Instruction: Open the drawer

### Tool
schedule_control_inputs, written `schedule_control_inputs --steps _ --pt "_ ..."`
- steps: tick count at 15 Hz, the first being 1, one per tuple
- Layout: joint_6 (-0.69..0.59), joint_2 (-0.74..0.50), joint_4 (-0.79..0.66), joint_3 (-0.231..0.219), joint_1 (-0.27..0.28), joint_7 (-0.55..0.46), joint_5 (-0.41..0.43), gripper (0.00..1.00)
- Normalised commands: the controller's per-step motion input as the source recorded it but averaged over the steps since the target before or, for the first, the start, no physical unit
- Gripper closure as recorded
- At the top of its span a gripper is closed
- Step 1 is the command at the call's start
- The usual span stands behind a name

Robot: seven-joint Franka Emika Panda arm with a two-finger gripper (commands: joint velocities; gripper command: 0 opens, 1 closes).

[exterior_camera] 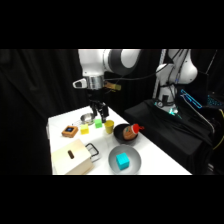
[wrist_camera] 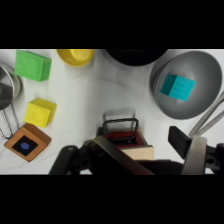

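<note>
The drawer [wrist_camera: 121, 136] belongs to a pale wooden box [exterior_camera: 71, 159] at the table's front left. Its dark loop handle [exterior_camera: 92, 149] faces the grey bowl. In the wrist view the handle [wrist_camera: 120, 123] stands just beyond the black linkage, with a reddish strip of the drawer showing behind it. My gripper [exterior_camera: 99, 112] hangs high above the box and its drawer, apart from the green block. In the wrist view the gripper [wrist_camera: 125, 150] is open with nothing between its fingers. One dark fingertip [wrist_camera: 180, 140] shows at the right.
A grey bowl [exterior_camera: 114, 161] holds a teal cube [exterior_camera: 122, 161]. Behind it are a black bowl [exterior_camera: 120, 134] with a red thing in it and a yellow cup [exterior_camera: 108, 126]. A yellow block [exterior_camera: 85, 130], an orange-and-black block [exterior_camera: 69, 131] and a metal pan [exterior_camera: 87, 118] lie at the left.
</note>
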Motion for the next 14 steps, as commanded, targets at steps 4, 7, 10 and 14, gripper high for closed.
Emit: schedule_control_inputs --steps 4,7,10,14 --pt "0.11 0.09 0.08 0.035 -0.051 0.00 -0.029 0.00" --pt "0.26 0.16 0.13 0.032 -0.060 -0.05 -0.046 0.00" --pt "0.28 0.18 0.14 0.049 -0.068 -0.09 -0.031 0.00" --pt "0.24 0.14 0.11 0.055 -0.094 -0.13 -0.036 0.00"
